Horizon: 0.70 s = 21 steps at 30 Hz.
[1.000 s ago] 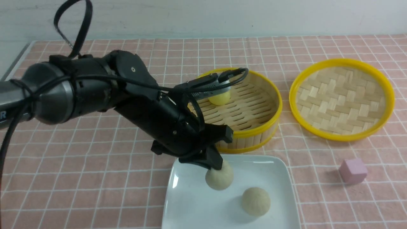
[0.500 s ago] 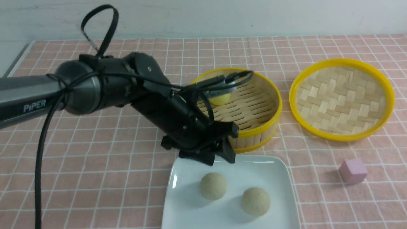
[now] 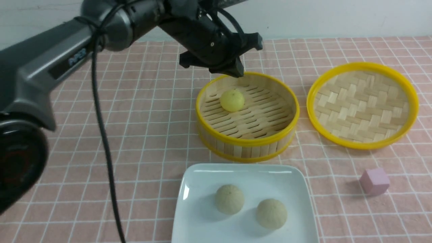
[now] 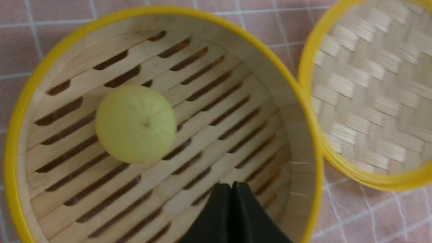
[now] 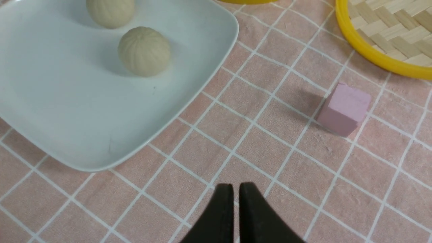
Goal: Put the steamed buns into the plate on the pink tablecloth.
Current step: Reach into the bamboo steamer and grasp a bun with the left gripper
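Observation:
Two pale beige steamed buns (image 3: 230, 199) (image 3: 271, 213) lie on the white square plate (image 3: 189, 182) on the pink tablecloth (image 3: 141, 135). The yellow bun (image 3: 232, 100) rests alone inside the bamboo steamer basket (image 3: 248, 141). My left gripper (image 3: 235, 71) hangs shut and empty above the basket's far rim. In the left wrist view its tips (image 4: 231, 185) are pressed together beside the yellow bun (image 4: 135, 124). In the right wrist view, my right gripper (image 5: 236, 186) hovers over bare cloth near the plate (image 5: 202, 84), jaws nearly touching with nothing between them.
The woven bamboo lid (image 3: 362, 104) lies upside down to the right of the basket. A small pink cube (image 3: 374, 181) sits on the cloth right of the plate, also in the right wrist view as the cube (image 5: 343, 108).
My left gripper let the beige bun go onto the plate, then rose and swung back over the steamer basket, its jaws closing again. The bun settled beside the other one.

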Available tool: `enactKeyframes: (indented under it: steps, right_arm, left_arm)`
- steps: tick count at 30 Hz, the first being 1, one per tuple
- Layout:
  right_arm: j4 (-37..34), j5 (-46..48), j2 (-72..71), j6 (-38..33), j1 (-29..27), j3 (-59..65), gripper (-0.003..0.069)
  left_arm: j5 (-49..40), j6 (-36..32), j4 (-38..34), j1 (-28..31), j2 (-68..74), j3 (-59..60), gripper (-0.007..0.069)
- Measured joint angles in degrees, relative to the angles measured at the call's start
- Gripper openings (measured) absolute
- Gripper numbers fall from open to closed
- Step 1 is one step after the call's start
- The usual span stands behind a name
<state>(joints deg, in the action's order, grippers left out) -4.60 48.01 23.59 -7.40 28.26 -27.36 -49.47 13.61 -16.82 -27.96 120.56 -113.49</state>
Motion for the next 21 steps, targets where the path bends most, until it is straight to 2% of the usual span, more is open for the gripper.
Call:
enactKeyframes:
  steps: [4, 7, 9, 10, 13, 14, 17, 19, 21]
  right_arm:
    - [0.18, -0.72, 0.00, 0.00, 0.00, 0.00, 0.0057]
    - [0.23, -1.39, 0.00, 0.00, 0.00, 0.00, 0.0061]
    - [0.35, -1.51, 0.00, 0.00, 0.00, 0.00, 0.0062]
    - [0.35, -1.70, 0.00, 0.00, 0.00, 0.00, 0.0066]
    - [0.35, -1.70, 0.00, 0.00, 0.00, 0.00, 0.0069]
    - [0.35, -1.70, 0.00, 0.00, 0.00, 0.00, 0.0071]
    - [0.40, -1.70, 0.00, 0.00, 0.00, 0.00, 0.0072]
    - [0.40, -1.70, 0.00, 0.00, 0.00, 0.00, 0.0072]
    - [0.40, -1.70, 0.00, 0.00, 0.00, 0.00, 0.0072]
  left_arm:
    - [-1.28, 11.22, 4.80, 0.00, 5.94, -4.18, 0.0024]
    - [-1.14, 15.89, 7.54, 0.00, 8.82, -5.29, 0.0081]
    - [-1.14, 16.50, 7.61, 0.05, 9.46, -5.43, 0.0111]
    - [-1.04, 16.98, 7.30, 0.05, 9.99, -5.48, 0.0163]
    - [-0.47, 17.18, 6.71, 0.05, 10.29, -5.48, 0.0225]
    - [0.55, 17.18, 6.65, 0.05, 10.57, -5.50, 0.0270]
    - [1.63, 17.18, 6.54, 0.05, 11.61, -5.69, 0.0321]
    - [1.65, 17.18, 6.46, 0.05, 12.43, -5.74, 0.0318]
    - [0.51, 17.18, 5.86, 0.05, 13.46, -5.80, 0.0265]
